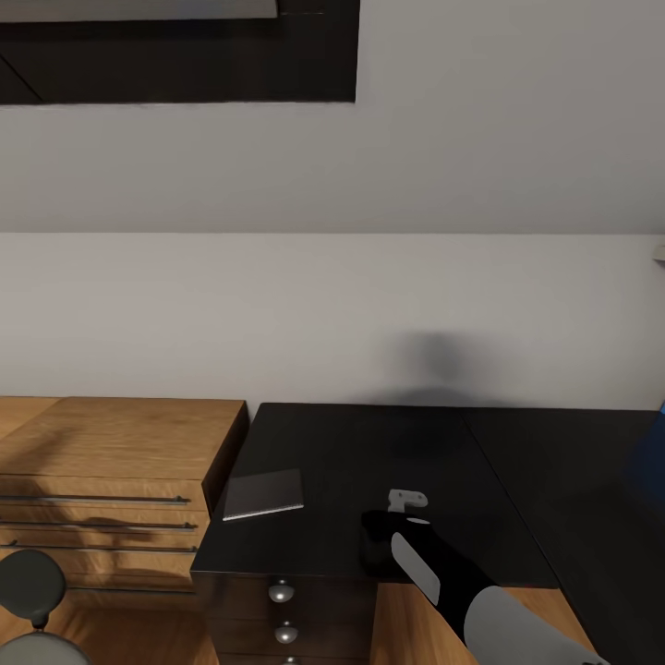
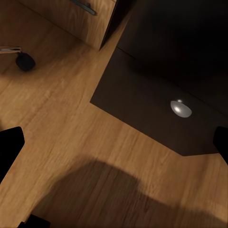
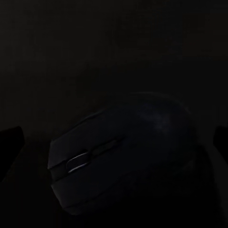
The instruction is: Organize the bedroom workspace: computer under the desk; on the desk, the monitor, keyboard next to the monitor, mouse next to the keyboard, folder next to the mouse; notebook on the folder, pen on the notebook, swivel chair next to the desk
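Observation:
The dark rounded mouse (image 3: 121,152) lies on the black desk top (image 1: 369,453), between the fingers of my right gripper (image 3: 114,142), which stand wide apart and clear of it, so that gripper is open. In the head view my right gripper (image 1: 380,545) hangs low over the desk's front part and hides the mouse. The thin grey notebook (image 1: 264,494) lies flat near the desk's left edge, a hand's width left of that gripper. My left gripper (image 2: 114,142) is open over the wood floor beside the desk's dark drawers.
A light wood cabinet (image 1: 102,462) with bar handles adjoins the desk on the left. Part of the grey swivel chair (image 1: 32,591) shows at the lower left, and one of its wheels (image 2: 24,61) rests on the floor. Round silver knobs (image 1: 281,591) mark the drawers. Something blue (image 1: 646,462) sits at the right edge.

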Robot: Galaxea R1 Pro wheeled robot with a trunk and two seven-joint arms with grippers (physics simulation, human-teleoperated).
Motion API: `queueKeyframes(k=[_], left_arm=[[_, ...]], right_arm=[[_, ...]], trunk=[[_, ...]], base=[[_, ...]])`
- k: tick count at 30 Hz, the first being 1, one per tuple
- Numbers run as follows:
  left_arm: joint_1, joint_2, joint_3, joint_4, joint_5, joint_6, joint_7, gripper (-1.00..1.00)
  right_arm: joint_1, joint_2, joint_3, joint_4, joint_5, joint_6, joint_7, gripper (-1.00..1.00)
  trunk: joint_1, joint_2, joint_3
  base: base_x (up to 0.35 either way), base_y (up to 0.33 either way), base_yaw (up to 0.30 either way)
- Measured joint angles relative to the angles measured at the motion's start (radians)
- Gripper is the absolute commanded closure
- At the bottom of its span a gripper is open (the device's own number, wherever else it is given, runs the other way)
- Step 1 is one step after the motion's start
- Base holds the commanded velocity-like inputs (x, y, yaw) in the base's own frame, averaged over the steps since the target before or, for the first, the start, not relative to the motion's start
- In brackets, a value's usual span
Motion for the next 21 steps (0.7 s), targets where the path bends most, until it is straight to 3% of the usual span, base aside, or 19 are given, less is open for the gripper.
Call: queueKeyframes(k=[3,11,21], left_arm=[[0.000,0.000,0.000,0.000,0.000,0.000,0.000,-1.00],[0.000,0.000,0.001,0.000,0.000,0.000,0.001,-1.00],[0.000,0.000,0.001,0.000,0.000,0.000,0.001,-1.00]], right_arm=[[0.000,0.000,0.000,0.000,0.000,0.000,0.000,-1.00],[0.000,0.000,0.000,0.000,0.000,0.000,0.000,-1.00],[0.000,0.000,-0.001,-0.001,-0.001,-0.001,0.000,-1.00]], trunk=[[0.000,0.000,0.000],[0.031,-0.056,-0.025],[0.031,-0.056,-0.025]], base=[[0.000,0.000,0.000],[0.000,0.000,0.000],[0.000,0.000,0.000]])
